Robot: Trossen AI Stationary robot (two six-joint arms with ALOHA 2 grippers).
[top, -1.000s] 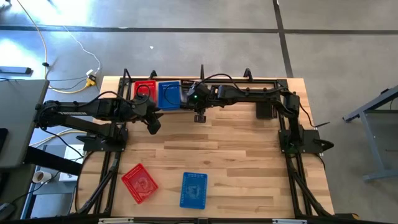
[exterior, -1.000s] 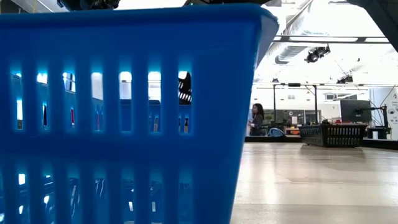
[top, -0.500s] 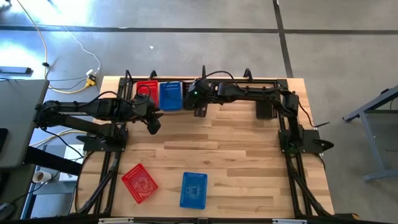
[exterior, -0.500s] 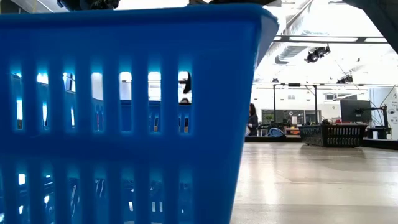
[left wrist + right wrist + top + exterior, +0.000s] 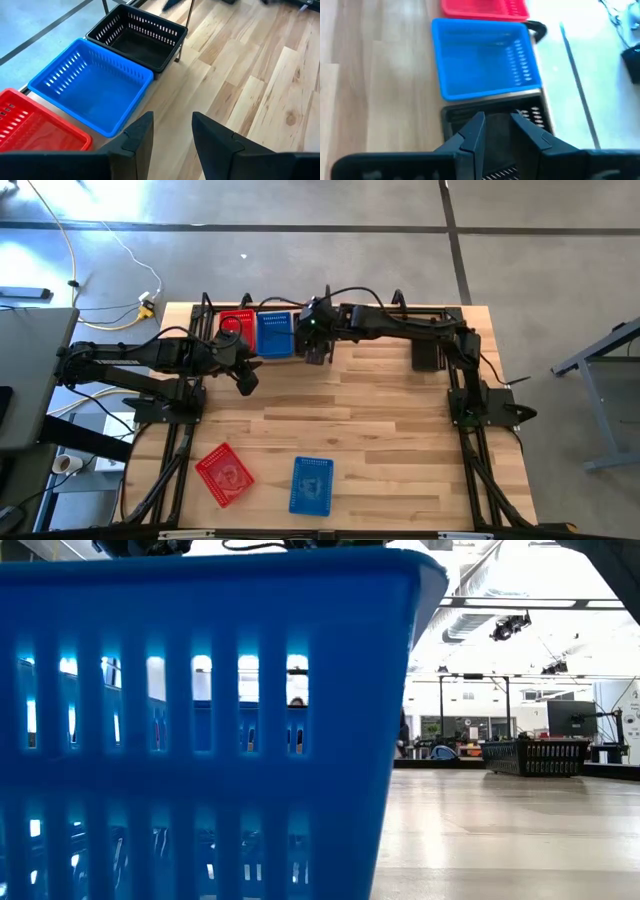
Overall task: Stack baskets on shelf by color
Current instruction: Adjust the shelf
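At the top centre of the high view, the shelf (image 5: 262, 311) carries three piles side by side, one for each colour: the red basket (image 5: 233, 326) on the left, the blue basket (image 5: 273, 333) in the middle and the black basket (image 5: 137, 41) on the right, mostly hidden there under the right arm. This order by colour is what the task asks for.

The right gripper (image 5: 314, 352) hangs over the black basket. In its wrist view the jaws stand a little apart above the basket and hold nothing, so I judge it has released a piece there.

The left gripper (image 5: 247, 383) waits over the bare desk (image 5: 380, 440) just below the shelf, its jaws parted and empty.

Three pieces are not yet sorted: a loose red basket (image 5: 224, 474) and a loose blue basket (image 5: 312, 485) lie at the lower centre of the high view, well apart from the shelf, and a loose black basket stands at the right of the table, partly under the right arm.
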